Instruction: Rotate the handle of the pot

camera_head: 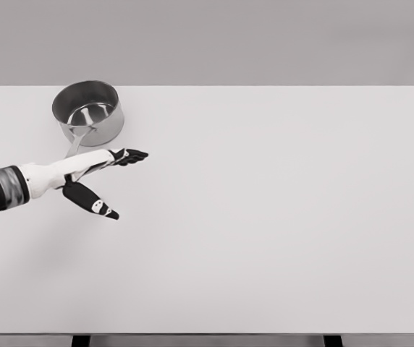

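No legible text, labels, brands, numbers or signs are showing anywhere in the head view; nothing is reading as lettering on any surface.

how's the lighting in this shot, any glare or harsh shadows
Head view: flat, even light; the white table is bright with only faint shadow under the left hand; soft reflections inside the steel pot, no blown-out glare; everything is about equally sharp.

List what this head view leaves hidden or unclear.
- Pot handle: its far end is hidden under the left robot hand.
- Contact: whether the hand touches the handle cannot be told.
- Pot: the near inside wall is hidden behind the rim.
- Right arm: out of view.
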Tool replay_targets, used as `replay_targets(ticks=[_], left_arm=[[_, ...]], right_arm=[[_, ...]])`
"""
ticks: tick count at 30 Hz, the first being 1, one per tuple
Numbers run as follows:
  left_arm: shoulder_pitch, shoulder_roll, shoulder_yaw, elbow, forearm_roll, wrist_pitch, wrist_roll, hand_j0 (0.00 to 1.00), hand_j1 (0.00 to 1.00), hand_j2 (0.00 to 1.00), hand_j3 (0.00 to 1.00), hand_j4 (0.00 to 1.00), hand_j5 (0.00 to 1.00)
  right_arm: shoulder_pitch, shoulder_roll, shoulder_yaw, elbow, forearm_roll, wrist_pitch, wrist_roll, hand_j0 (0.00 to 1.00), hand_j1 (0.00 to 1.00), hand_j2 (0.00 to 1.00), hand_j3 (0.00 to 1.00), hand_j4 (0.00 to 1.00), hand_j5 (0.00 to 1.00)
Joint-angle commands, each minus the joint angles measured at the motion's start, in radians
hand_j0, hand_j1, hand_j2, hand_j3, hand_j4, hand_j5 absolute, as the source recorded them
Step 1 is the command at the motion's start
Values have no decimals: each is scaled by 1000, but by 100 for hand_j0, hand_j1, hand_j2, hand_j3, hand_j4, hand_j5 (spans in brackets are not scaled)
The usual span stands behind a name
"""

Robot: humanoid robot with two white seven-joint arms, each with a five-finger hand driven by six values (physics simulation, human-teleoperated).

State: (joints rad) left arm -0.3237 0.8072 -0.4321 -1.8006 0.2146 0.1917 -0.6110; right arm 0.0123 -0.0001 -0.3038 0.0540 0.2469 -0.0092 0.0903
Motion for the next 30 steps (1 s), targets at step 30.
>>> replay_targets(ticks=[30], left_arm=[[135,6,157,34,-4,14,0,100,100,100,100,100,100]], right_arm=[[0,0,0,1,0,0,0,100,100,100,100,100,100]])
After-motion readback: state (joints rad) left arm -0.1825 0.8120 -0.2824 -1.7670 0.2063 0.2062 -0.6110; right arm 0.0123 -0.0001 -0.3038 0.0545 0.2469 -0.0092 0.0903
